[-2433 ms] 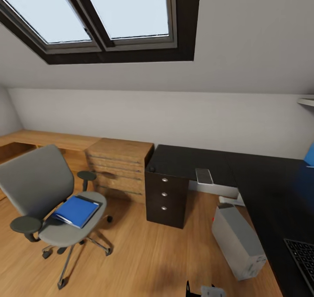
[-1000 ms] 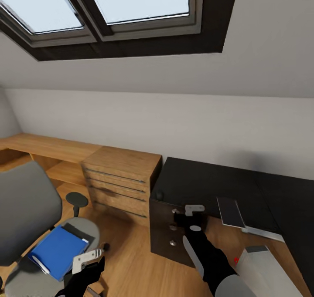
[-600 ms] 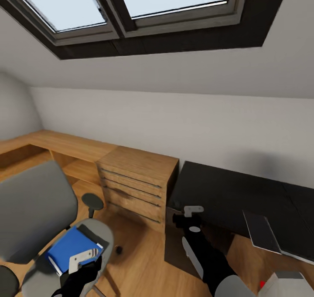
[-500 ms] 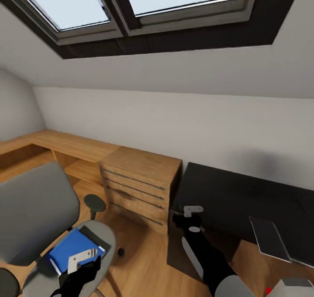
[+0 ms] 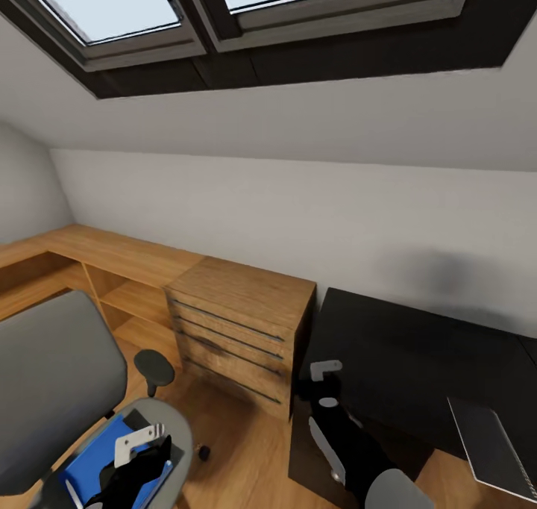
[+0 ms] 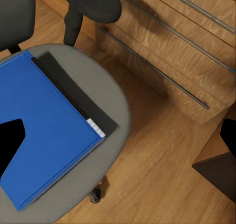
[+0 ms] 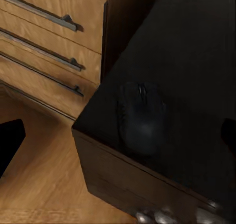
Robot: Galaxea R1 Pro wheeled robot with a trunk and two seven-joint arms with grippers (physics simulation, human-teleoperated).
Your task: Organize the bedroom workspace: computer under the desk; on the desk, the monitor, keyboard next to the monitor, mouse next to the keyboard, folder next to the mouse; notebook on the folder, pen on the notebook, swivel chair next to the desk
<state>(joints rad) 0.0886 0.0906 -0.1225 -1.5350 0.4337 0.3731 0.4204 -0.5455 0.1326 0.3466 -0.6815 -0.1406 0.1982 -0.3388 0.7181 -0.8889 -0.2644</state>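
Blue folder (image 6: 46,135) lies flat on the grey seat of the swivel chair (image 5: 52,375), with a dark strip, possibly the notebook, along its far edge. In the head view the folder (image 5: 93,460) shows under the left gripper (image 5: 142,449), which hangs just above it. Left claw: fingers look spread in the left wrist view, dark tips at opposite edges of frame, nothing between them. Judged released.

Mouse (image 7: 140,118) sits on the black desk (image 5: 418,360) near its corner by the wooden chest of drawers (image 5: 239,330). Right gripper (image 5: 322,386) hovers over that corner; dark tips at both frame edges suggest jaws apart and empty, mouse not touched.

Judged step: picking the folder off the seat.
- Folder is thin and flat, so a top-down pinch is likely to slip. Better to come in at an overhanging or seat-edge side and get one finger under.
- Chair rolls on casters; push lightly or it may drift.
- Lift level so the dark book does not slide off.
- Keep the right arm clear of the mouse.
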